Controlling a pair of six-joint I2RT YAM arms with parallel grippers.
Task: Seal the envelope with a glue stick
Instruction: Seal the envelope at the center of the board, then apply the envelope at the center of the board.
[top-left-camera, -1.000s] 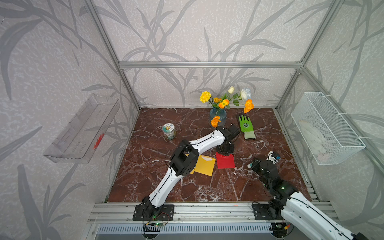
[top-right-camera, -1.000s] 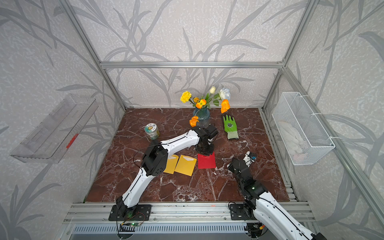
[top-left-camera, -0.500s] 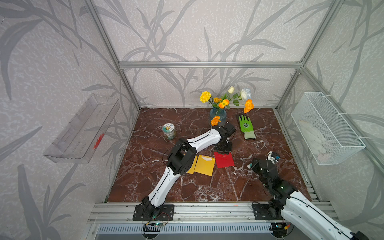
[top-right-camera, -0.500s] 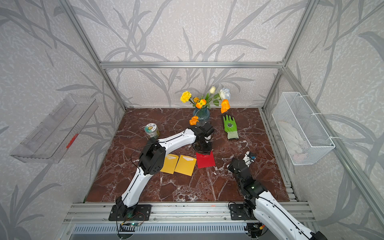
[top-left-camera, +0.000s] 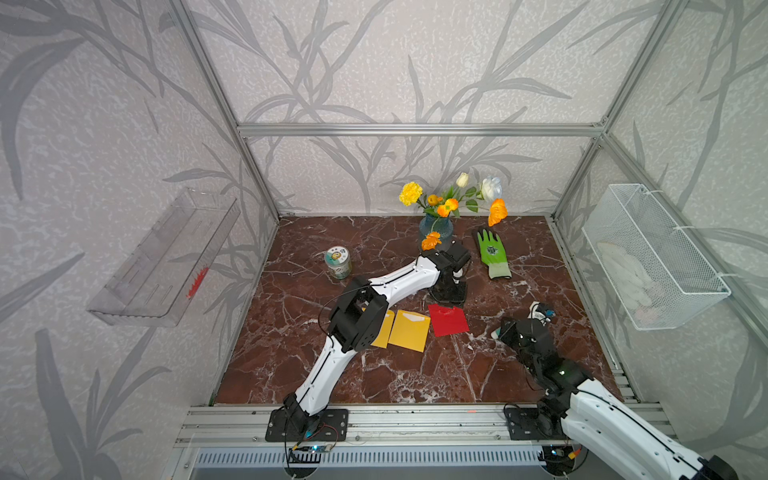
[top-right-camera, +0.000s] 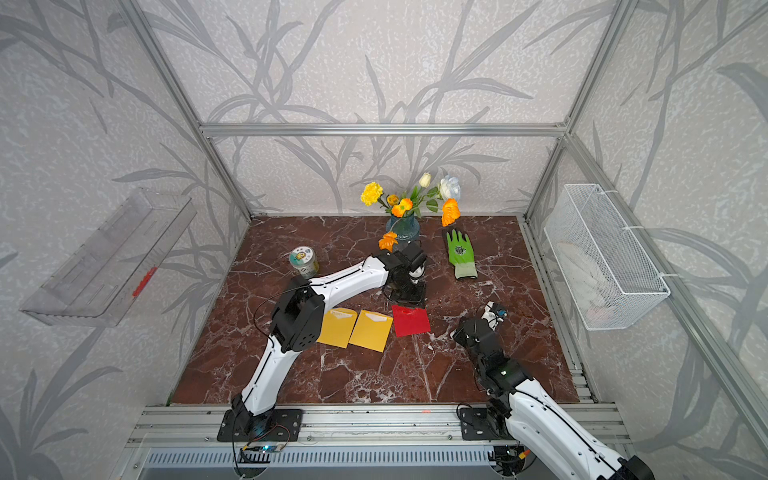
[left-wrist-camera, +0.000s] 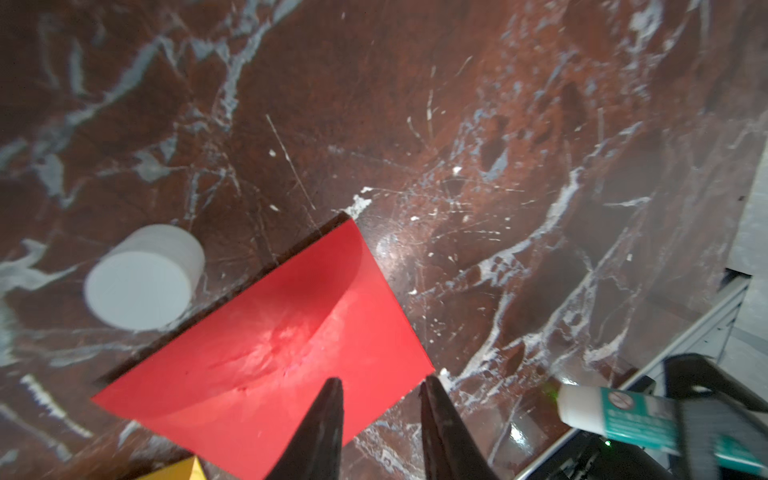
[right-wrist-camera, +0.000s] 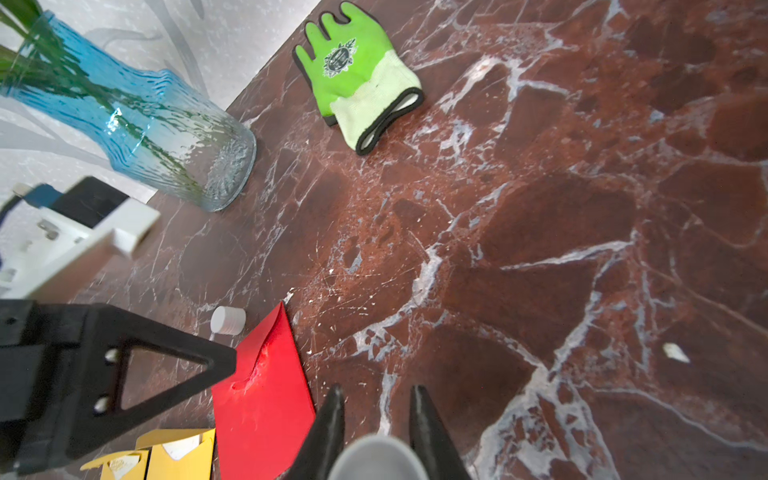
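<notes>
Three envelopes lie flat in a row: one red envelope (top-left-camera: 448, 319) and two yellow envelopes (top-left-camera: 409, 330). One white cap (left-wrist-camera: 143, 276) stands just beside the red one. One glue stick (left-wrist-camera: 623, 419) is clamped in the right jaws, near the red envelope. The left jaws stand apart and empty over that envelope's edge. Farther back sit one green glove (top-left-camera: 492, 253), one blue vase (top-left-camera: 435, 226) of flowers and what may be a lidded jar (top-left-camera: 338, 262). The worktop (top-left-camera: 291, 353) is red-brown veined marble. Leaf-patterned walls carry one wire basket (top-left-camera: 652, 257) and one clear shelf (top-left-camera: 166, 257).

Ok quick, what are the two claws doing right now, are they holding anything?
Left gripper: open, holding nothing.
Right gripper: closed on the glue stick.
</notes>
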